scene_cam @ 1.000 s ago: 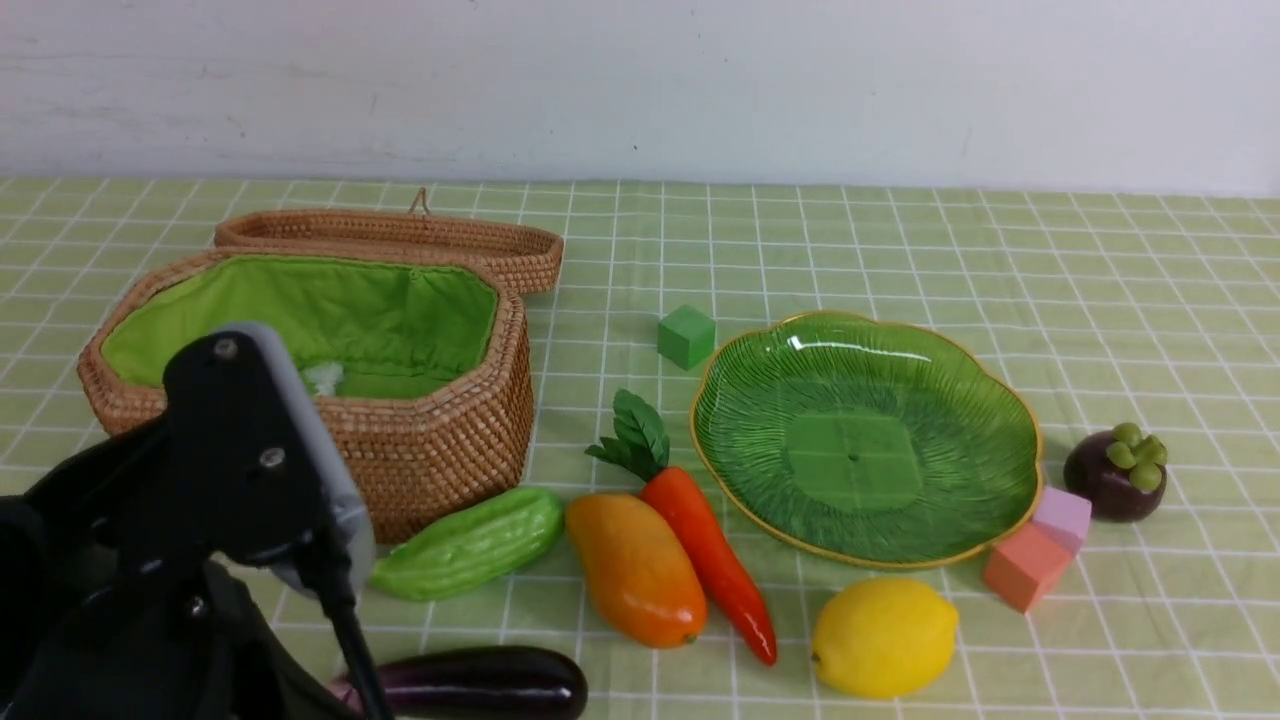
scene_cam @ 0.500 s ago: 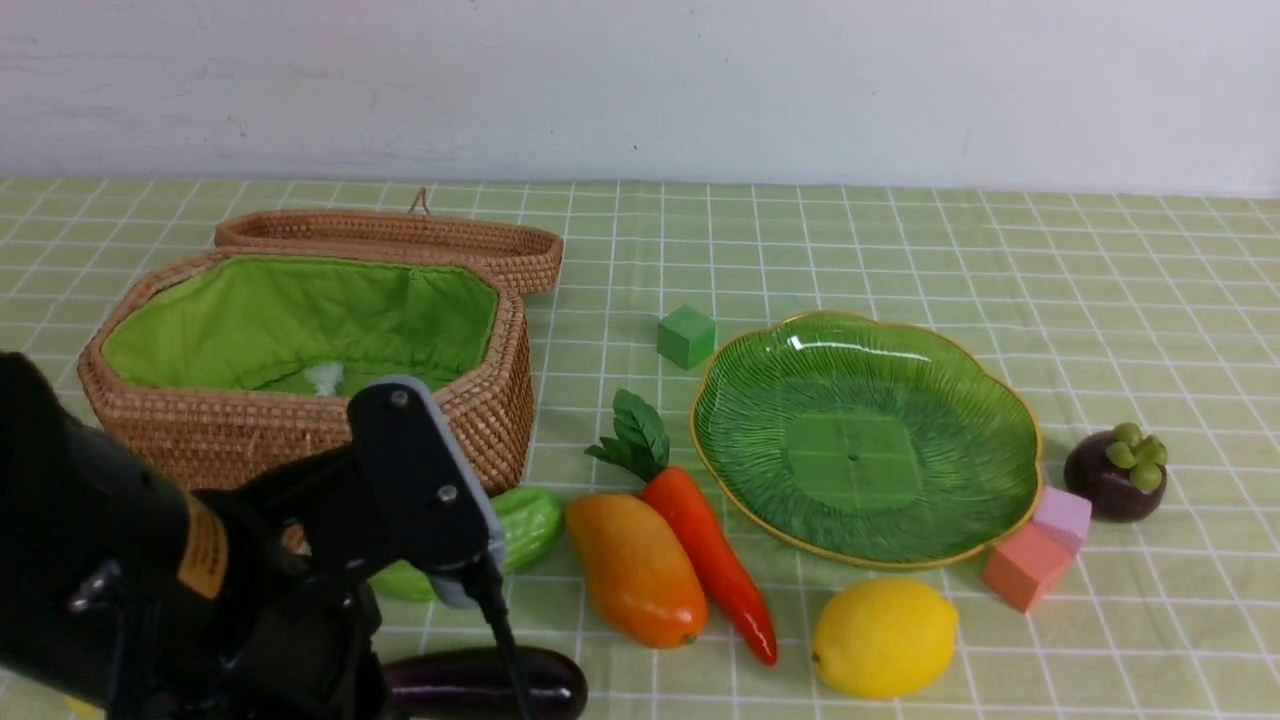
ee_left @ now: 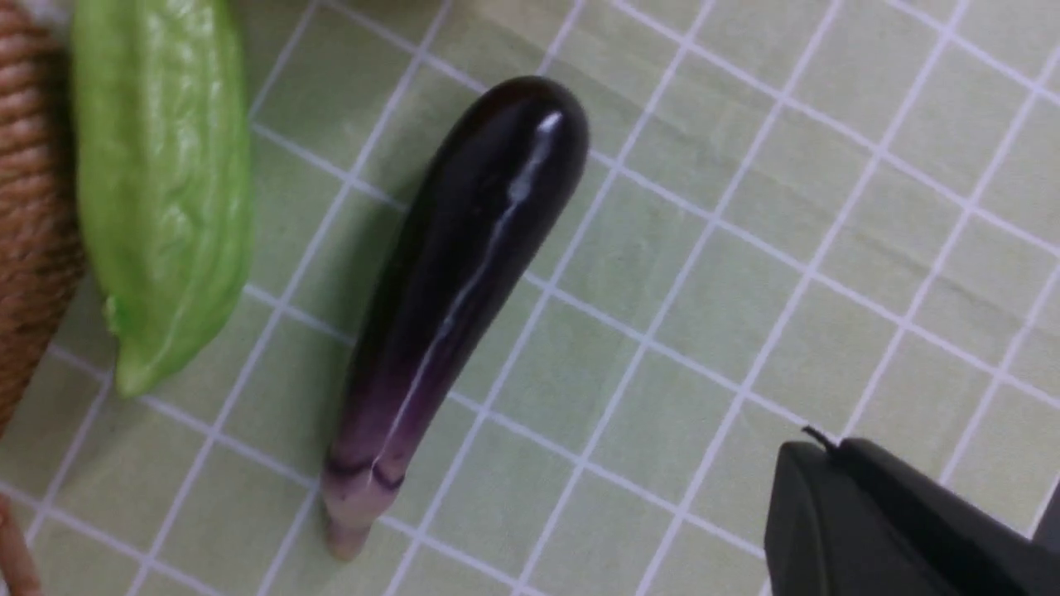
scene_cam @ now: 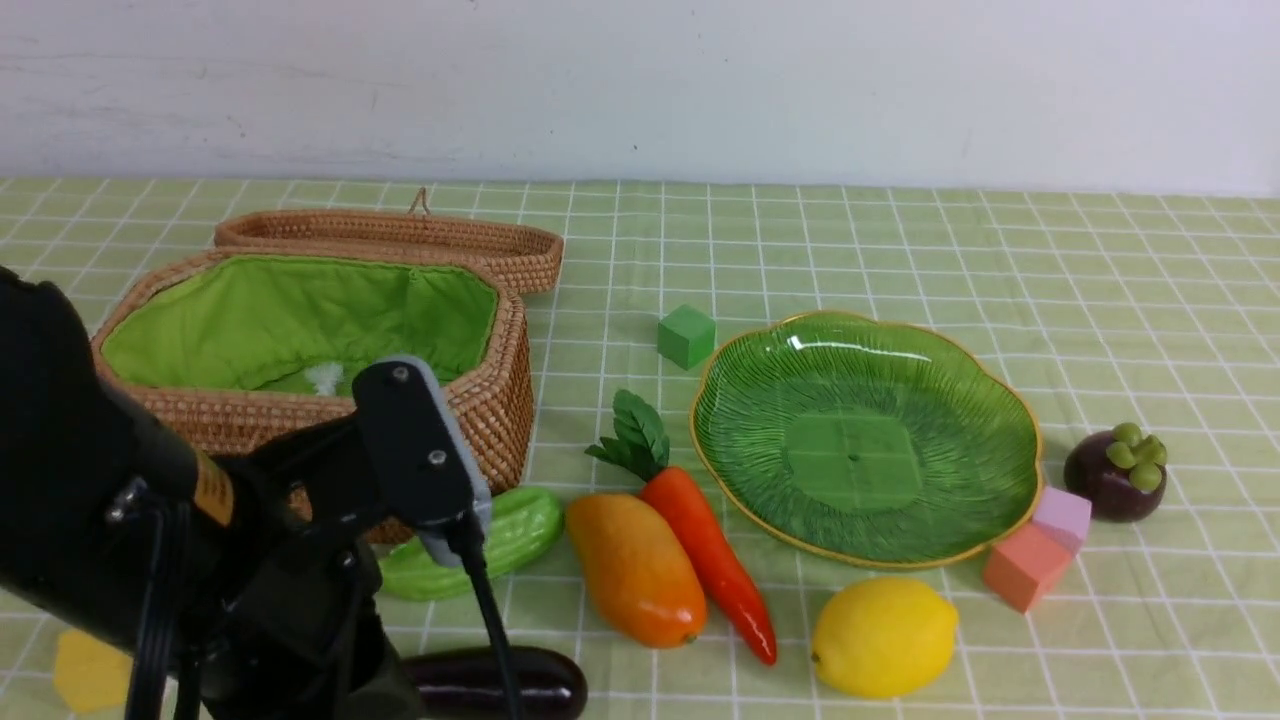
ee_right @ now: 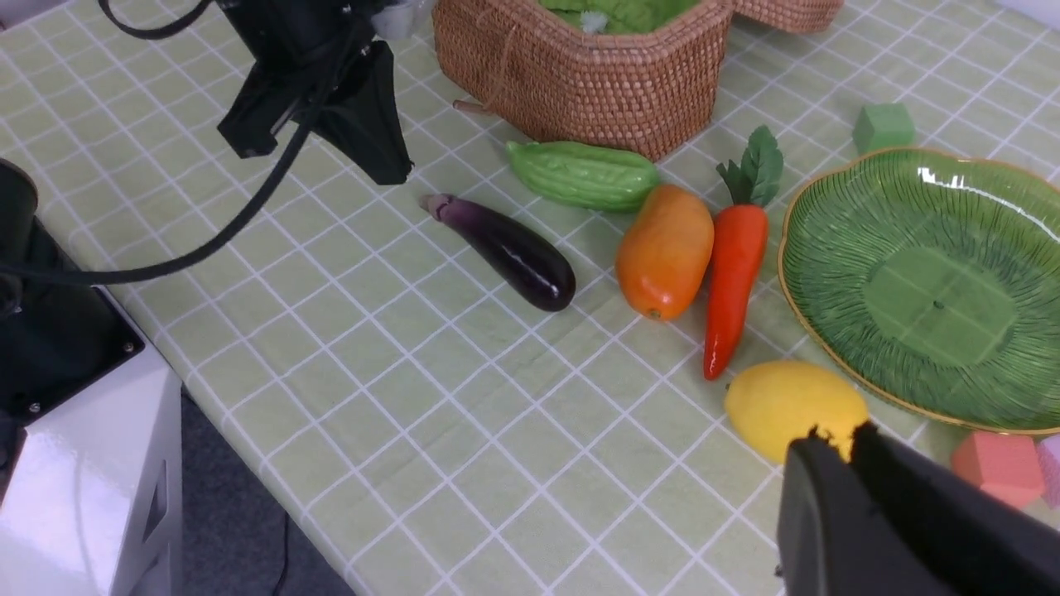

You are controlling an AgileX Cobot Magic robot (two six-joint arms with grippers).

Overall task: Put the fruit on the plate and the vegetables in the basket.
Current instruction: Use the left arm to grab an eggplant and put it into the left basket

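Left gripper [ee_left: 820,463], closed and empty, hovers beside the eggplant [ee_left: 464,290] near the table's [scene_cam: 900,250] front edge. Right gripper is nearly shut.

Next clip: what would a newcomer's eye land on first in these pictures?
The black left arm fills the near left of the front view, above the eggplant. Behind it stands the open basket with its bright green lining; right of centre sits the green glass plate, nothing on it. Nearer the robot lie the mango, carrot and lemon.
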